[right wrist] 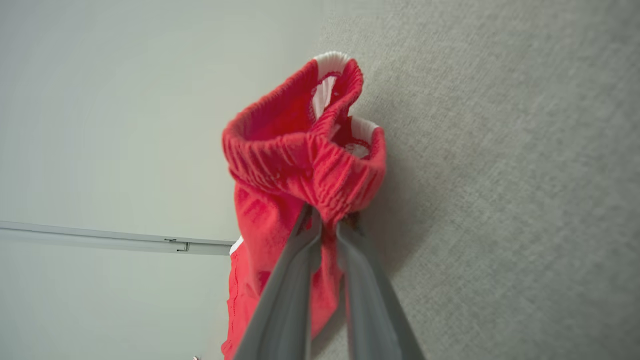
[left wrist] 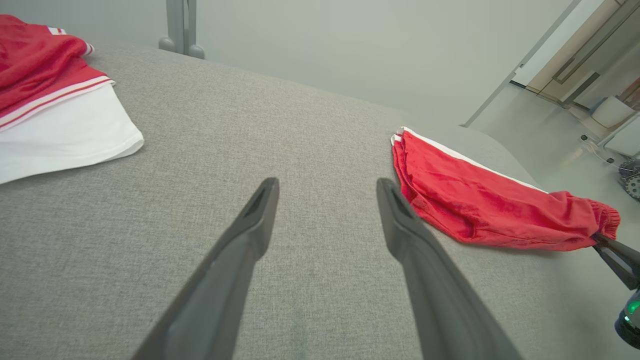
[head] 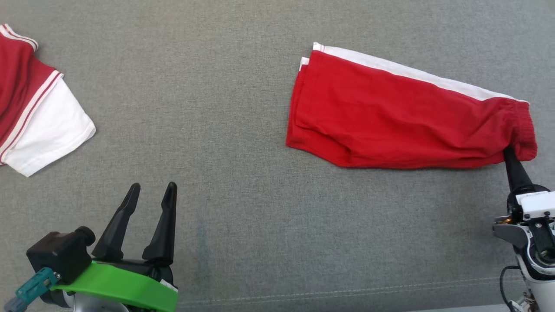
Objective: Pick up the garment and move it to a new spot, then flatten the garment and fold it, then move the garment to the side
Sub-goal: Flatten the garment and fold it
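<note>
The garment (head: 390, 125) is a pair of red shorts with a white side stripe, folded lengthwise and lying at the right of the grey surface. My right gripper (head: 508, 152) is shut on the elastic waistband at its near right corner; the right wrist view shows the fingers pinching the bunched waistband (right wrist: 310, 165). The shorts (left wrist: 480, 205) also lie to the right in the left wrist view, with the right gripper (left wrist: 600, 239) at their end. My left gripper (head: 151, 190) stands open over bare fabric at the lower left, well apart from the shorts, nothing between its fingers (left wrist: 255, 220).
A red and white shirt (head: 30, 108) lies at the far left edge of the grey padded surface (head: 217, 108). It appears again as the shirt (left wrist: 55, 110) at the upper left. Beyond the surface's far edge are pale floor and a metal stand (left wrist: 180, 30).
</note>
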Motion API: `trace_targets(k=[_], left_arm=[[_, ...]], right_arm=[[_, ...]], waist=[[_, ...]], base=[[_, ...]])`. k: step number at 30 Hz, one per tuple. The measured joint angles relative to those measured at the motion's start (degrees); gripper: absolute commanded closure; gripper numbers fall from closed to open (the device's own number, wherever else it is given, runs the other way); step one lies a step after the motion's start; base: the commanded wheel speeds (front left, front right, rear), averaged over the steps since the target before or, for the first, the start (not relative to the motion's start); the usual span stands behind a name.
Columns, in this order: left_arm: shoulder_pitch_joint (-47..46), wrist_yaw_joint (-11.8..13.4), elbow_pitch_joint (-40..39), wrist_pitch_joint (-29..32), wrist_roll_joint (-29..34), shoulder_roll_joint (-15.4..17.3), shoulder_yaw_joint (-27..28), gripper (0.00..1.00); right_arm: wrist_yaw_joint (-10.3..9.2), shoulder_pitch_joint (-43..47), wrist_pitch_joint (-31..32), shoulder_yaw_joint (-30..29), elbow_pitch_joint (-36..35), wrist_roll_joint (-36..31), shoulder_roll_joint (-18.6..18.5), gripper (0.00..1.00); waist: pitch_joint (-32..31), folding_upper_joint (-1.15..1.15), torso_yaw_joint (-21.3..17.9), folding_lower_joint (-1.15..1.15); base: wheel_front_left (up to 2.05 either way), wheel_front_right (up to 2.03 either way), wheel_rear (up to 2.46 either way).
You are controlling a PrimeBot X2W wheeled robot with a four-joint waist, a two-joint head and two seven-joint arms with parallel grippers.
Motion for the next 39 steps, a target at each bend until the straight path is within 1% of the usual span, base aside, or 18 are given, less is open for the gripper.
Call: trace_targets(k=[2, 5, 7, 9, 13, 17, 21, 24, 25, 27, 28, 30, 31, 33, 35, 37, 38, 39], left_arm=[[0.06, 0.00, -0.31, 0.07, 0.01, -0.13, 0.16, 0.00], [0.07, 0.00, -1.14, 0.68, 0.10, -0.19, -0.01, 0.00], [0.05, 0.00, -1.24, 1.04, 0.10, -0.23, -0.30, 0.00], [0.05, 0.00, -1.25, 1.36, 0.10, -0.32, -0.40, 0.00], [-0.21, 0.00, -1.21, 1.89, 0.09, -0.49, -1.22, 0.00], [-0.36, 0.00, -1.05, 2.03, 0.09, -1.01, -2.15, 0.00], [-0.52, 0.00, -0.70, 2.40, 0.08, -1.57, -2.78, 0.00], [-0.71, 0.00, -0.44, 2.45, 0.03, -2.12, -3.20, 0.00], [-0.93, 0.00, -0.35, 2.45, 0.00, -2.24, -3.35, 0.00], [-1.57, -0.01, -0.08, 2.44, -0.08, -2.55, -3.67, 0.00], [-1.96, -0.01, 0.15, 2.36, -0.11, -3.10, -3.94, 0.00], [-1.96, -0.01, 0.38, 2.24, -0.36, -3.74, -4.09, 0.00], [-1.96, -0.01, 0.51, 2.18, -0.52, -3.94, -4.17, 0.00], [-1.97, -0.01, 0.75, 1.85, -0.62, -4.30, -4.39, 0.00], [-1.97, -0.02, 1.08, 1.80, -0.66, -4.37, -4.64, 0.00], [-1.97, -0.03, 1.47, 1.65, -0.69, -4.46, -4.72, 0.00], [-1.98, -0.03, 1.72, 1.41, -0.69, -4.50, -4.71, 0.00], [-1.98, -0.03, 1.87, 1.34, -0.69, -4.50, -4.63, 0.00]], right_arm=[[0.78, 0.60, 0.59, -0.71, -0.35, 0.03, -1.54, 1.00], [1.01, 1.75, 1.23, -1.86, -1.10, -0.30, -4.98, 1.00], [1.56, 2.13, 1.87, -2.12, -1.67, -1.62, -7.50, 1.00], [2.00, 2.05, 2.53, -1.55, -3.18, -3.23, -9.15, 1.00], [3.85, 1.37, 4.85, 2.48, -7.70, -6.98, -11.55, 1.00], [4.91, -0.32, 7.64, 8.08, -12.90, -11.28, -13.12, 1.00], [5.14, -2.20, 10.62, 13.26, -16.91, -14.52, -13.71, 1.00], [5.12, -3.71, 12.72, 15.80, -18.69, -16.07, -13.74, 1.00], [5.08, -4.25, 13.32, 16.38, -19.11, -16.38, -13.72, 1.00], [4.36, -4.92, 14.17, 16.69, -19.27, -16.64, -13.67, 1.00], [3.25, -5.20, 15.08, 16.74, -19.17, -16.89, -13.78, 1.00], [1.70, -5.23, 15.17, 16.41, -18.90, -16.94, -13.77, 1.00], [1.25, -5.24, 15.64, 16.38, -18.80, -17.33, -13.91, 1.00], [0.40, -5.26, 16.28, 16.44, -18.71, -17.39, -13.93, 1.00], [0.09, -5.31, 17.11, 17.05, -18.73, -17.64, -13.92, 1.00], [-0.81, -5.50, 18.00, 18.02, -18.67, -18.07, -13.80, 1.00], [-0.90, -5.72, 18.40, 18.67, -18.50, -18.83, -13.80, 1.00], [-1.49, -6.11, 18.78, 19.31, -18.33, -19.63, -13.78, 0.46]], waist=[[0.11, 0.00, -0.72, 0.00], [0.38, 0.00, -1.55, 0.00], [0.63, 0.00, -1.83, 0.00], [0.71, 0.00, -1.96, 0.00], [0.66, 0.00, -1.78, 0.00], [0.38, 0.00, -0.84, 0.00], [0.00, 0.00, 0.56, 0.00], [-0.28, 0.00, 1.87, 0.00], [-0.35, 0.00, 2.36, 0.00], [-0.49, 0.00, 3.38, 0.00], [-0.60, 0.00, 4.51, 0.00], [-0.69, 0.00, 5.73, 0.00], [-0.72, 0.00, 6.35, 0.00], [-0.76, 0.00, 7.61, 0.00], [-0.77, 0.00, 8.83, 0.00], [-0.77, 0.00, 9.96, 0.00], [-0.77, 0.00, 10.48, 0.00], [-0.78, 0.00, 10.94, 0.00]], base=[[0.00, 0.00, 0.00], [0.00, 0.00, 0.00], [0.00, 0.00, 0.00], [0.00, 0.00, 0.00], [0.00, 0.00, 0.00], [0.00, 0.00, 0.00], [0.00, 0.00, 0.00], [0.00, 0.00, 0.00], [0.00, 0.00, 0.00], [0.00, 0.00, 0.00], [0.00, 0.00, 0.00], [0.00, 0.00, 0.00], [0.00, 0.00, 0.00], [0.00, 0.00, 0.00], [0.00, 0.00, 0.00], [0.00, 0.00, 0.00], [0.00, 0.00, 0.00], [0.00, 0.00, 0.00]])
